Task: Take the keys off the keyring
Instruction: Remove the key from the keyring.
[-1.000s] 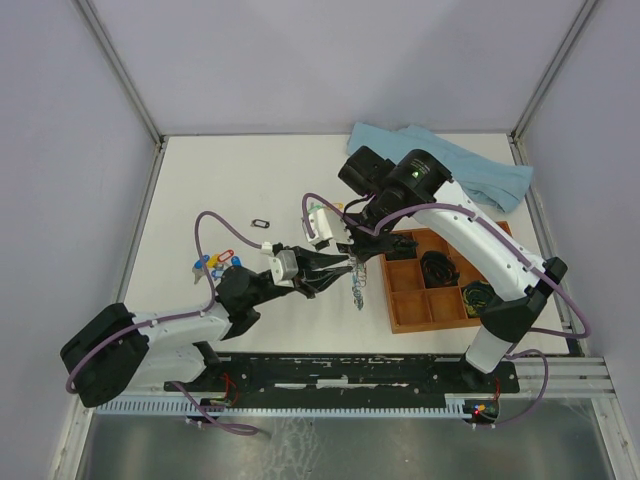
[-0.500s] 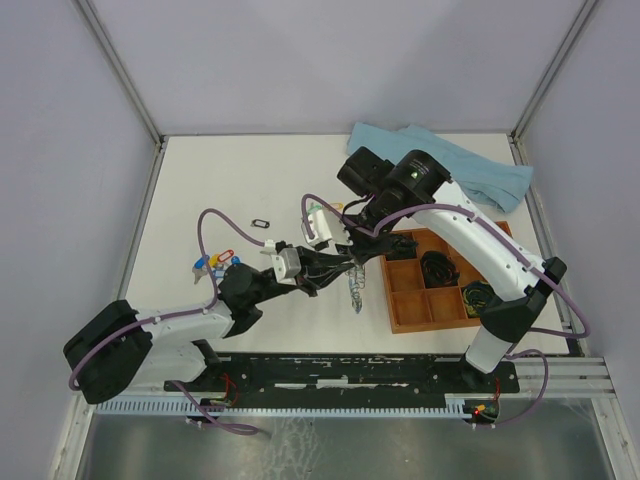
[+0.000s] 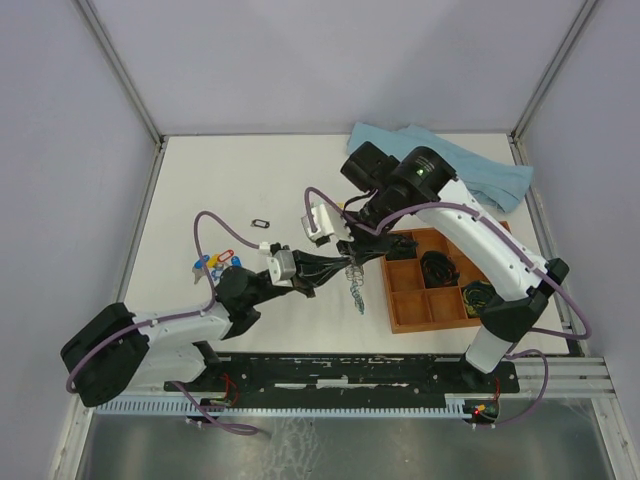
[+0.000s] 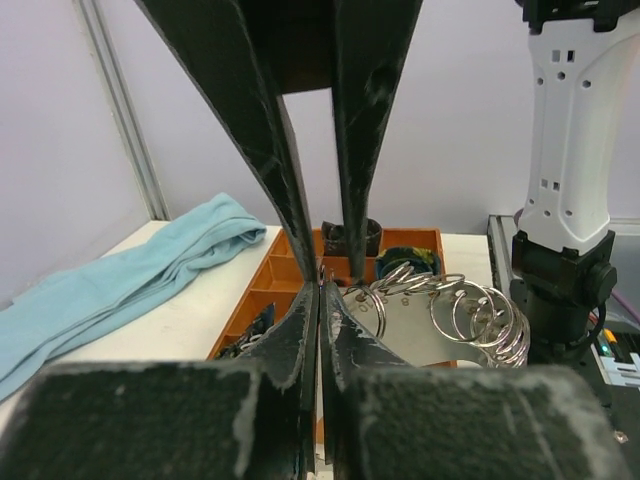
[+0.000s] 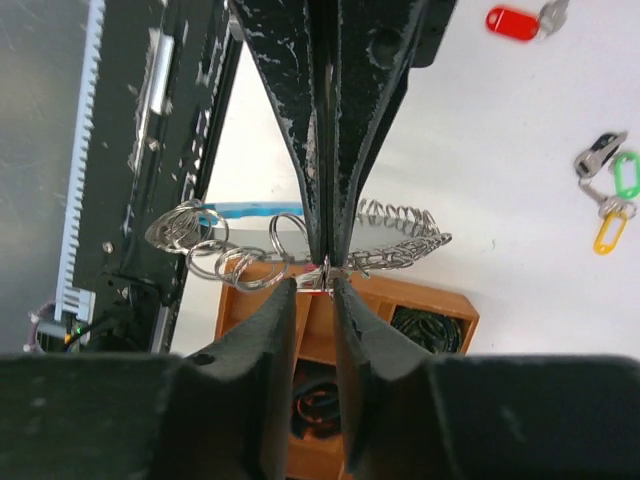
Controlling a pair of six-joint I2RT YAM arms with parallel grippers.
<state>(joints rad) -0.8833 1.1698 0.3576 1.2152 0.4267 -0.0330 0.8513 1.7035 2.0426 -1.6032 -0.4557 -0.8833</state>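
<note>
Keyring [image 4: 420, 335] — glossy silver metal; tray [image 3: 430, 323] — matt wood; towel [image 3: 480, 175] — soft cloth.

The white table [image 3: 230, 170] carries a crumpled light-blue cloth [image 3: 480, 170] at the upper right of the top view, and an orange-brown compartment tray [image 3: 392, 300] at centre right. At centre left lie a small black oblong tag frame [image 3: 261, 222] and, below it and apart, a cluster of loose keys [image 3: 215, 262] with coloured tags.
</note>
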